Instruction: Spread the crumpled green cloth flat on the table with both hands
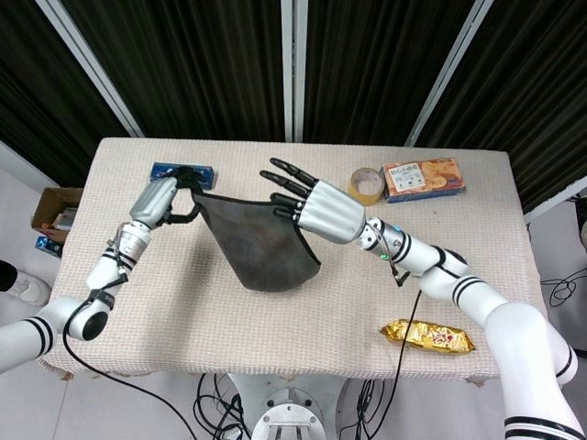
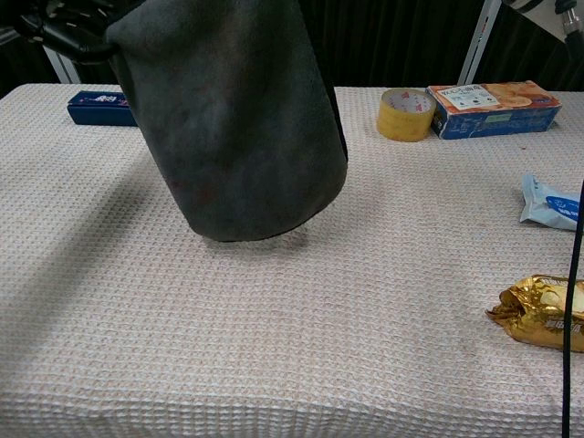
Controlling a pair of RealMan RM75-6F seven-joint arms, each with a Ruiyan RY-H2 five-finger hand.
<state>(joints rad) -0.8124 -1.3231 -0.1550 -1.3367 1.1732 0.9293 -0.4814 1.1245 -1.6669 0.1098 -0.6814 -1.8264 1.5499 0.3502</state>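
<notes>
The dark grey-green cloth [image 1: 261,243] hangs as a wide sheet, stretched between both hands above the table's middle. My left hand [image 1: 161,200] grips its upper left corner, near the blue box. My right hand [image 1: 318,207] holds the upper right edge under its palm, with the other fingers spread toward the back left. In the chest view the cloth [image 2: 239,119] fills the upper left, and its rounded lower end hangs close to the table [image 2: 292,347]; whether it touches I cannot tell. Dark fingers of my left hand [image 2: 64,27] show at the top left corner.
A blue box [image 2: 96,107] lies at the back left. A yellow tape roll [image 1: 366,186] and an orange biscuit box [image 1: 422,179] sit at the back right. A blue-white packet [image 2: 552,203] and a gold snack bag [image 1: 429,335] lie on the right side.
</notes>
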